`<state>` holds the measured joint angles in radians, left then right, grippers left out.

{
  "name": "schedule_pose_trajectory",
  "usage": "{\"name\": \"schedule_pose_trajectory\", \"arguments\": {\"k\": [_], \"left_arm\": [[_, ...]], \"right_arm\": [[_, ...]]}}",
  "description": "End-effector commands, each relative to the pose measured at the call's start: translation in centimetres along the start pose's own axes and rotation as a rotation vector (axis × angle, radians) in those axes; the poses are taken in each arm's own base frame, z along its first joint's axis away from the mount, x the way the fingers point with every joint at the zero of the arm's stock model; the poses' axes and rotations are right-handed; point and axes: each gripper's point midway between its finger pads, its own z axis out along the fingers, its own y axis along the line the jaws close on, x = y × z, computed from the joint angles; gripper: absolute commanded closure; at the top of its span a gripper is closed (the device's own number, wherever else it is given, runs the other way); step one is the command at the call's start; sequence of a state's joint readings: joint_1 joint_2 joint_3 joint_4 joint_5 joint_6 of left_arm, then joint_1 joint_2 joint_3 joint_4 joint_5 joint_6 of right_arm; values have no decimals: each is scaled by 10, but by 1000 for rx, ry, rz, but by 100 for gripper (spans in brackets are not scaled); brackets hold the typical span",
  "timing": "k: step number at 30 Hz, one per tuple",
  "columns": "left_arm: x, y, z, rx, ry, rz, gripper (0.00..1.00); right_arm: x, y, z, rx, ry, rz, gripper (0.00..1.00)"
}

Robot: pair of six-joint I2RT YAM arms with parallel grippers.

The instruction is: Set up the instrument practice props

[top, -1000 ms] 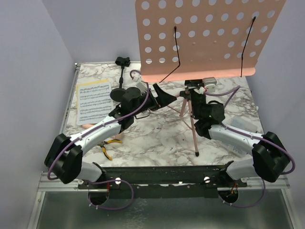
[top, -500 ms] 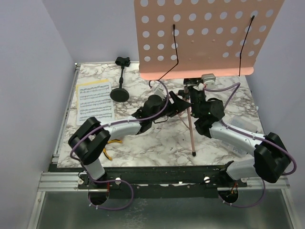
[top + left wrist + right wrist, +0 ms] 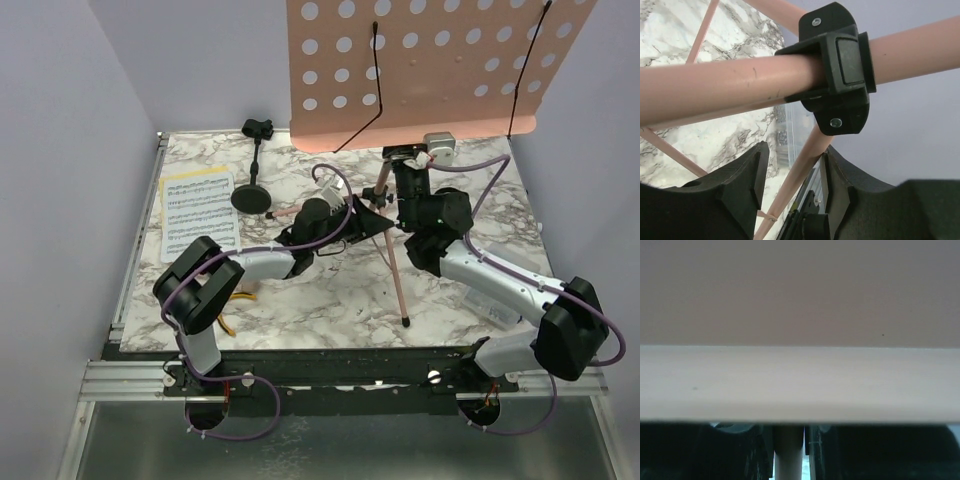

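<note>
The pink perforated music-stand desk (image 3: pixel 440 70) stands high at the back on its pink pole (image 3: pixel 383 185). My right gripper (image 3: pixel 405 168) is shut on that pole just under the desk. In the right wrist view the pole (image 3: pixel 788 455) sits between the black fingers, under the desk's ledge (image 3: pixel 800 385). My left gripper (image 3: pixel 383 222) is open around a tripod leg (image 3: pixel 800 175). That leg touches the right finger (image 3: pixel 850 180), and a gap shows at the left finger (image 3: pixel 740 185). A black collar (image 3: pixel 840 70) clamps the pole above. Sheet-music pages (image 3: pixel 198 212) lie at the left, beside the black mic stand (image 3: pixel 252 196).
Yellow-handled pliers (image 3: pixel 225 305) lie under the left arm near the front edge. One tripod leg (image 3: pixel 398 275) reaches forward to a foot (image 3: pixel 406 321) near the table's front edge. Grey walls close in on the left, the back and the right.
My left arm moved down a little beside the tripod, and its jaws narrowed around a leg. The desk shifted slightly. The right gripper kept its hold.
</note>
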<state>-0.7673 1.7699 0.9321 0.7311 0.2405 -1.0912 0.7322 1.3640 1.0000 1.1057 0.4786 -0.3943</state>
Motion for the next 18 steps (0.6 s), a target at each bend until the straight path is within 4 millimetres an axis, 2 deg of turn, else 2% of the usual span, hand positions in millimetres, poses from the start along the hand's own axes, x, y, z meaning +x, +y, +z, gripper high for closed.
{"name": "schedule_pose_trajectory", "arguments": {"k": [1, 4, 7, 9, 13, 18], "left_arm": [[8, 111, -39, -331, 72, 5, 51], [3, 114, -55, -337, 87, 25, 51], [1, 103, -64, -310, 129, 84, 48], [0, 89, -68, -271, 151, 113, 43], [-5, 38, -72, -123, 184, 134, 30], [-31, -34, -67, 47, 129, 124, 16]], "right_arm": [[-103, -51, 10, 192, -290, 115, 100], [-81, -45, 9, 183, -237, 75, 100], [-57, -47, 6, 223, -188, 37, 100], [-44, -50, 4, 262, -162, 23, 100], [-31, -53, 4, 315, -140, 31, 100], [-22, -50, 12, 341, -118, 43, 100]]}}
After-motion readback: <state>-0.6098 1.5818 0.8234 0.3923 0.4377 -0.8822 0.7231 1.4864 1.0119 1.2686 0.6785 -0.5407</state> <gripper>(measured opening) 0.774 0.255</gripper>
